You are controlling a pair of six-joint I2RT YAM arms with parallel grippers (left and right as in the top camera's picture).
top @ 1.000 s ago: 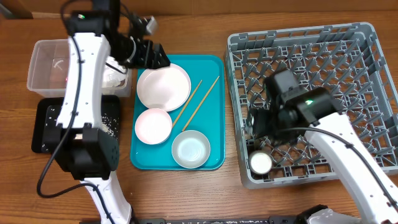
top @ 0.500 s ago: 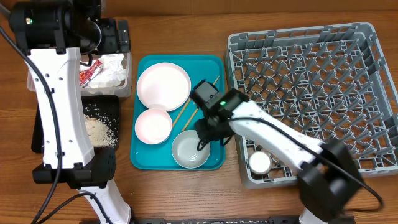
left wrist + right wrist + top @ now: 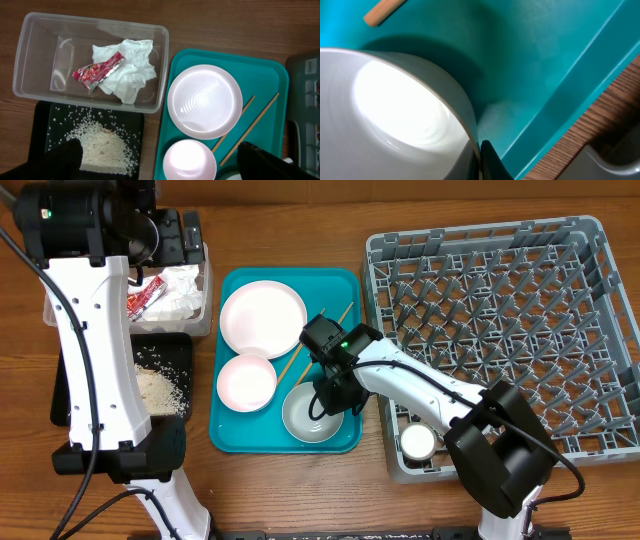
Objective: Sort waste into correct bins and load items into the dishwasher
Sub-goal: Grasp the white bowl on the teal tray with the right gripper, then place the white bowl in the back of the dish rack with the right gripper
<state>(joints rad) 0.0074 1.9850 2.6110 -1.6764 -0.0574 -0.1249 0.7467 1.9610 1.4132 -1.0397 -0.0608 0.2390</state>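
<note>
While left fingers (image 3: pixel 65 157) gape over wood table (image 3: pixel 300 220), right fingers (image 3: pixel 492 165) at bowl (image 3: pixel 395 115); grip unclear.

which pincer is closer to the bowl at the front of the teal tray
Right. The right pincer is at the rim of the bowl on the teal tray; the left pincer is above the clear tub, off the tray's far left corner.

The wooden table (image 3: pixel 300 480) carried a clear tub (image 3: pixel 207 300) far left, a black tray (image 3: pixel 185 348) nearer, a teal tray (image 3: pixel 345 290) mid-table, a grey dish rack (image 3: pixel 500 310) right.
</note>
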